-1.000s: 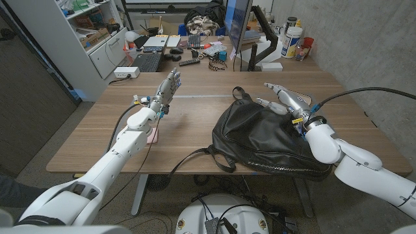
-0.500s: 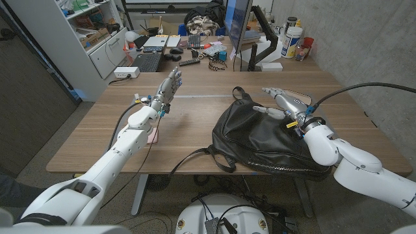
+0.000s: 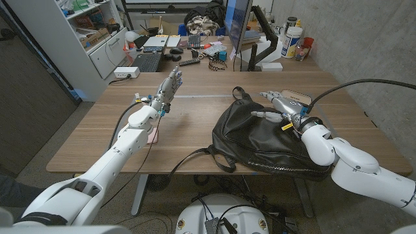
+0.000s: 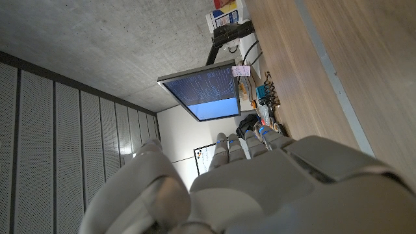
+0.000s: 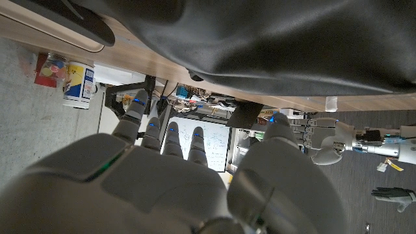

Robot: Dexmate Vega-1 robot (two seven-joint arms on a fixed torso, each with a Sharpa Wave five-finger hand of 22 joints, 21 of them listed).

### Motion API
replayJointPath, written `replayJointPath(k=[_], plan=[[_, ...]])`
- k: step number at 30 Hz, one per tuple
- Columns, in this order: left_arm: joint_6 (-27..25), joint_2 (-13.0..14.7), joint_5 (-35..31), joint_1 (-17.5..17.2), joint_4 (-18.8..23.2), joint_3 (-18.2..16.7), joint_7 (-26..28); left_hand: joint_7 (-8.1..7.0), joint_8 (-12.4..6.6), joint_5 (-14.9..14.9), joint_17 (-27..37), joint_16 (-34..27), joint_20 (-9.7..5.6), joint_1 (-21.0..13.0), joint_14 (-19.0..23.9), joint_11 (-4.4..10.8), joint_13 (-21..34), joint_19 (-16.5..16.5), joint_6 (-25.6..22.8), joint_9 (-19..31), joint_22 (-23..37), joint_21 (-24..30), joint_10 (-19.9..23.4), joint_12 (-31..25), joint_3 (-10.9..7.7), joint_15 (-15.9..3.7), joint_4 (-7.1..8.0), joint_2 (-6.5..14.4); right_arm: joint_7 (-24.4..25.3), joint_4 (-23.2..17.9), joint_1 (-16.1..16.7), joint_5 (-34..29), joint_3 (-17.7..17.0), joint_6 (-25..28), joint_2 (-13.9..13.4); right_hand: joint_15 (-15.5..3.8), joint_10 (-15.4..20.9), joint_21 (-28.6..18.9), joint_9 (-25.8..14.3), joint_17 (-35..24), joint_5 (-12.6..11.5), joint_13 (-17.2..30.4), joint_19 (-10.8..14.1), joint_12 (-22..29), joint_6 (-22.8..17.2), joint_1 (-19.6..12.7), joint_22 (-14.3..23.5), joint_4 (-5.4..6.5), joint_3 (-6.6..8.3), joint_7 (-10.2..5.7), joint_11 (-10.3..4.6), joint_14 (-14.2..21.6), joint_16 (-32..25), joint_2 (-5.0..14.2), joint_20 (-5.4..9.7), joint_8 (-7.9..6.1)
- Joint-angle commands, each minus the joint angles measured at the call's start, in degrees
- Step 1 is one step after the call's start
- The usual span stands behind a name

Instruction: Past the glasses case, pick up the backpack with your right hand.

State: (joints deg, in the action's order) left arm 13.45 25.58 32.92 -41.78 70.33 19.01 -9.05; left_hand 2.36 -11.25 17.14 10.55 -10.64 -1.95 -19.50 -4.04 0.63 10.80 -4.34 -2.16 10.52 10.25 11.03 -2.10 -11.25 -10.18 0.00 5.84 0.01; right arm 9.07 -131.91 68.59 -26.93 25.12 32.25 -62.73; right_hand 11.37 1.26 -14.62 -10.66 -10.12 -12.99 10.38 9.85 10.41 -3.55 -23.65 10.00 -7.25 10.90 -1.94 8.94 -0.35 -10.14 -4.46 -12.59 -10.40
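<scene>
The black backpack (image 3: 263, 143) lies slumped on the right half of the wooden table (image 3: 195, 123), its top handle (image 3: 239, 94) toward the far side. My right hand (image 3: 279, 107) hovers over the bag's far upper part with fingers spread and nothing in them. The right wrist view shows that hand (image 5: 169, 175) close to the bag's black leather (image 5: 260, 39). My left hand (image 3: 168, 88) is raised over the table's left half, fingers straight and holding nothing. A small pink object (image 3: 154, 136) is partly hidden under my left forearm.
A backpack strap (image 3: 195, 158) trails toward the table's front edge. Behind the table stand a monitor (image 3: 238, 26), a keyboard (image 3: 148, 62), bottles (image 3: 292, 39) and desk clutter. A white shelf unit (image 3: 97, 32) is at the back left.
My right hand has shifted slightly left and lower over the backpack's upper part. The left hand has barely moved.
</scene>
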Motion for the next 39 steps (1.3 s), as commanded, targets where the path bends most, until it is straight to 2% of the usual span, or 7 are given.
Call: replayJointPath(k=[1, 9, 29, 39], plan=[[0.3, -0.6, 0.0, 0.6, -1.5, 0.3, -0.7, 0.03, -0.32, -0.1, 0.1, -0.1, -0.04, -0.4, -0.3, 0.60, 0.2, -0.6, -0.6, 0.2, 0.1, 0.2, -0.3, -0.3, 0.26, -0.33, -0.11, 0.5, -5.0, -1.4, -2.5, -2.1, 3.2, 5.2, -1.3, 0.40, -0.5, 0.3, 0.0, -0.2, -0.4, 0.2, -0.3, 0.3, 0.4, -0.1, 0.2, 0.16, -0.32, -0.10, 0.48, -0.2, -0.2, -0.49, -0.01, 0.13], [0.6, -1.1, 0.0, 1.3, -3.0, 0.4, -1.5, 0.04, -0.31, -0.1, 0.0, -0.1, 0.19, -0.5, -0.3, 0.57, 0.2, -0.6, -0.6, 0.2, 0.1, 0.2, -0.2, -0.4, 0.30, -0.37, -0.15, 0.6, -8.6, -2.7, -3.6, -1.1, 3.9, 7.2, -2.9, 0.43, -0.6, 0.5, 0.0, -0.2, -0.6, 0.2, -0.3, 0.4, 0.4, -0.2, 0.2, 0.13, -0.41, -0.02, 0.65, -0.2, -0.2, -0.58, -0.01, 0.03], [0.9, -1.7, -0.5, 2.9, -5.3, 0.7, -2.4, 0.09, -0.27, -0.2, 0.0, -0.1, 0.10, -0.8, -0.4, 0.41, 0.2, -0.7, -0.6, 0.2, 0.1, 0.2, -0.2, -0.4, 0.33, 0.03, -0.32, 0.8, -10.7, -1.0, -6.5, 0.0, 7.9, 10.2, -2.0, 0.50, -0.5, 1.0, -0.1, -0.2, -1.0, 0.2, -0.3, 0.7, 0.5, -0.5, 0.3, 0.02, -0.52, 0.07, 0.74, 0.1, -0.4, -0.66, 0.00, -0.22], [1.1, -2.1, -0.5, 3.0, -6.4, 0.6, -2.4, 0.05, -0.29, -0.2, 0.0, 0.0, 0.13, -1.0, -0.9, 0.45, 0.2, -1.3, -0.8, 0.2, 0.1, 0.0, -0.2, -0.4, 0.37, -0.02, -0.37, 0.9, -15.6, -1.9, -9.1, -1.5, 11.2, 13.9, -2.9, 0.47, -0.2, 1.3, -0.1, -0.2, -1.4, 0.2, -0.2, 0.9, 0.4, -1.2, 0.3, -0.14, -0.31, 0.04, 0.68, 0.3, -0.5, -0.29, 0.03, -0.43]])
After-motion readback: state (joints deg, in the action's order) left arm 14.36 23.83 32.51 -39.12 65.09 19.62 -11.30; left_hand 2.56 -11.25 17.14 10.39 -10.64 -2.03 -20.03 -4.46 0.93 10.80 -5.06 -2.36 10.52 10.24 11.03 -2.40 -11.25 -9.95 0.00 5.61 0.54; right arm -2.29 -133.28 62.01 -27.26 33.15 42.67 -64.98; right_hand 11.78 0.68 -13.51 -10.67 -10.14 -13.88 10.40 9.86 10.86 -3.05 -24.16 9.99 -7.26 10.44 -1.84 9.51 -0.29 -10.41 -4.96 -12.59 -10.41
